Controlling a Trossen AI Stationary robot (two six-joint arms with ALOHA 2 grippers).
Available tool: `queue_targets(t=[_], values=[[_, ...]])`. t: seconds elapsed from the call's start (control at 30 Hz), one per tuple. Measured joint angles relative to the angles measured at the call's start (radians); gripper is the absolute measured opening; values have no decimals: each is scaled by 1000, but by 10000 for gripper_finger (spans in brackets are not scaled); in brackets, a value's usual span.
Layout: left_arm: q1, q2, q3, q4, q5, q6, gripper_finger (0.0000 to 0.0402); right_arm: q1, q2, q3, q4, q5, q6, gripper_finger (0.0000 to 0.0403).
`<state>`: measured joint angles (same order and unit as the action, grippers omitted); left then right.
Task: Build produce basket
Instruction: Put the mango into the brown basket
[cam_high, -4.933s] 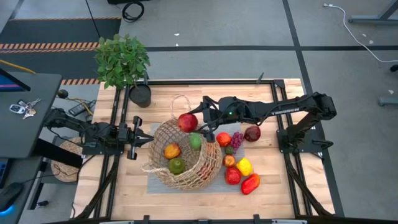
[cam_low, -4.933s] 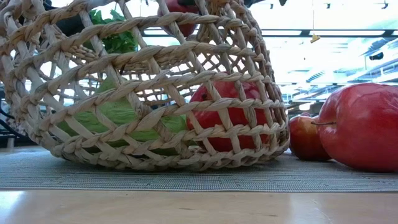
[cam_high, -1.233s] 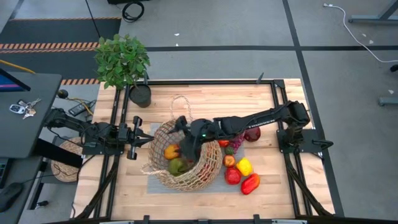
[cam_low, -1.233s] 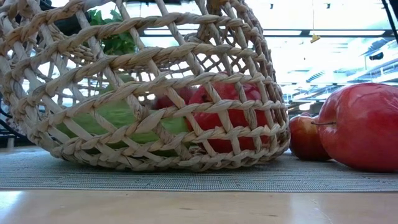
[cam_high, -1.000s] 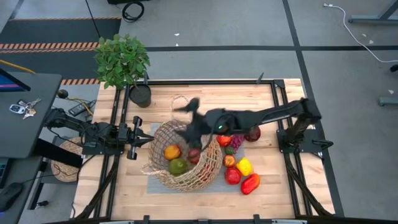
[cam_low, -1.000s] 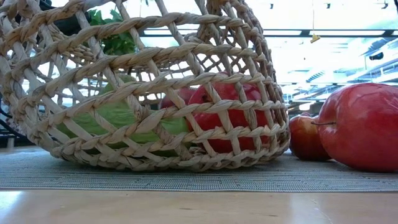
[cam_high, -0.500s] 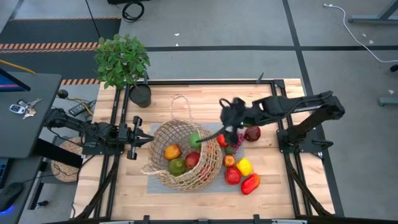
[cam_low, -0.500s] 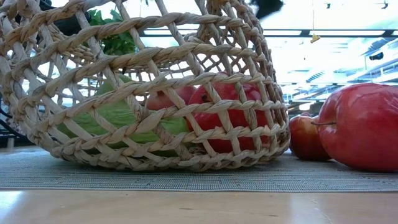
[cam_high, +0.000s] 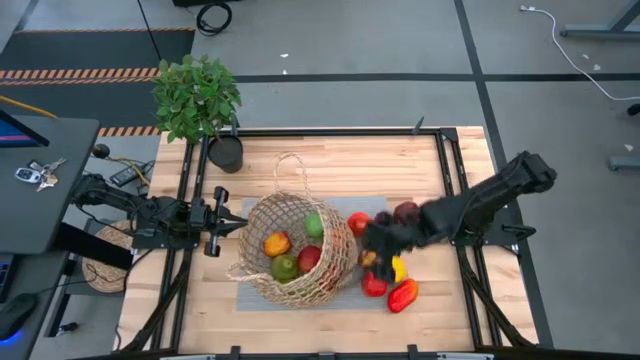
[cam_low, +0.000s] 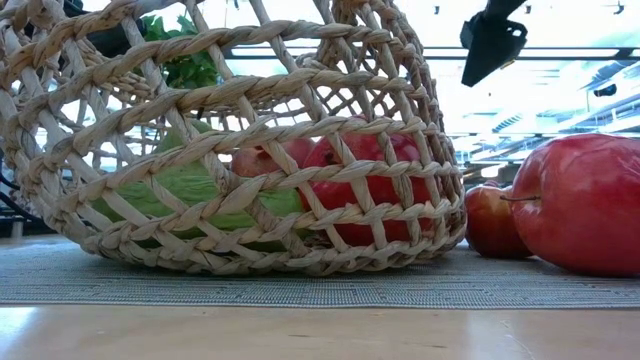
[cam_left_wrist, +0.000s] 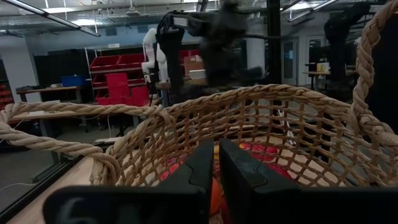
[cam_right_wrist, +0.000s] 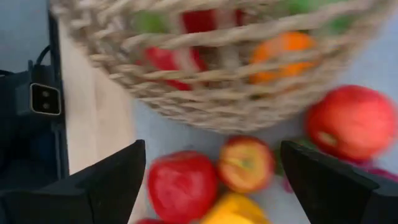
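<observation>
At the far left of the high view the left gripper (cam_high: 222, 222) waits low over the table (cam_high: 330, 158), just beside the rim of the wicker basket (cam_high: 262, 212); its jaws are together, with only a thin slit between the two dark fingers (cam_left_wrist: 202, 163) in its wrist view, and they hold nothing. Behind it, at the table's far left corner, stands a leafy potted plant (cam_high: 198, 98).

The basket sits on a grey mat (cam_high: 245, 294) near the middle of the table, leaning with its mouth up and a thin looped handle (cam_high: 290, 165) reaching toward the far edge. Inside lie an orange fruit (cam_high: 276, 243), a dark green fruit (cam_high: 285, 267), a red apple (cam_high: 309, 258) and a light green fruit (cam_high: 314, 224). From table height, green and red pieces show through the open weave (cam_low: 250, 150).

To the right of the basket the rest of the produce lies partly on the mat and partly on the bare wood: a red-orange piece (cam_high: 359, 223), a dark red apple (cam_high: 406, 212), a yellow piece (cam_high: 397, 268), a red piece (cam_high: 374, 285) and a red pepper-like piece (cam_high: 403, 295).

The right gripper (cam_high: 380, 243) hangs directly over this cluster, just beside the basket's right wall, its arm slanting in from the right. Its jaws are wide apart and empty; its wrist view looks down between them at a red fruit (cam_right_wrist: 181, 185), a small red-and-yellow apple (cam_right_wrist: 245, 163) and a larger red fruit (cam_right_wrist: 351, 122) below the basket's edge.
</observation>
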<state>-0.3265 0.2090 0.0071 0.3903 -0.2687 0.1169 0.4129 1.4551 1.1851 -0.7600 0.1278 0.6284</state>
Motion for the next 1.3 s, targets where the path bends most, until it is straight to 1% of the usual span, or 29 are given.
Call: queue_targets(t=[0.1, 0.17, 0.33, 0.43, 0.53, 0.7, 0.87, 1.0, 1.13, 1.3], values=[[0, 0, 0, 0, 0, 0, 30, 83, 68, 14, 53, 76, 23, 374], [0, 0, 0, 0, 0, 0, 28, 134, 116, 33, 56, 118, 46, 373], [0, 0, 0, 0, 0, 0, 33, 232, 181, 112, 35, 123, 135, 373], [0, 0, 0, 0, 0, 0, 36, 284, 198, 137, 26, 117, 142, 373], [0, 0, 0, 0, 0, 0, 34, 333, 196, 132, 24, 117, 140, 373], [0, 0, 0, 0, 0, 0, 28, 400, 197, 70, 19, 117, 116, 373], [0, 0, 0, 0, 0, 0, 33, 434, 197, -7, 30, 112, 132, 373], [0, 0, 0, 0, 0, 0, 36, 446, 197, -59, 29, 114, 103, 373], [0, 0, 0, 0, 0, 0, 31, 446, 197, -111, 33, 108, 71, 373], [0, 0, 0, 0, 0, 0, 29, 446, 197, -179, 56, 85, 93, 373]])
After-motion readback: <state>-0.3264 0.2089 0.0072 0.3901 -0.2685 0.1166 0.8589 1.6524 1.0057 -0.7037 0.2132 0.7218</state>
